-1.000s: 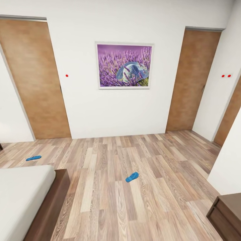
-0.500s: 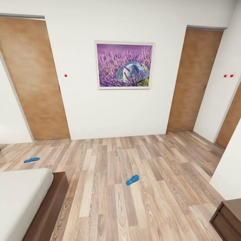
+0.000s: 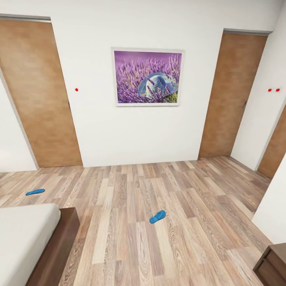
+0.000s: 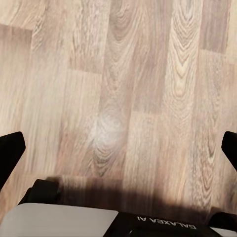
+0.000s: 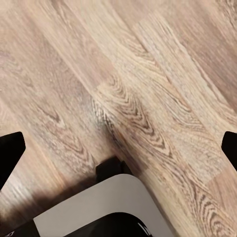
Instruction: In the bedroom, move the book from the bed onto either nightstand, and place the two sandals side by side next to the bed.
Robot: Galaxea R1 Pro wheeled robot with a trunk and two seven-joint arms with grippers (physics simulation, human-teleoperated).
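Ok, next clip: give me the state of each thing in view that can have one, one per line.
Near sandal: flat on the floor, mid-room.
Far sandal: on the floor beyond the bed's corner, well apart from the first.
Bed: mattress corner bare.
Left door: closed.
Right door: closed.
Left gripper: open, empty.
Right gripper: open, empty.

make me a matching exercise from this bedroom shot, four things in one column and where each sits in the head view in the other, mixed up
Things:
1. near sandal
2. far sandal
3. bed
4. lavender picture

Places:
A. on the white wall between the two wooden doors
B. on the floor planks near the middle of the view
C. at the lower left corner, grey mattress on a dark frame
D. on the floor at the left, beyond the bed's corner

Pairs: 1-B, 2-D, 3-C, 4-A
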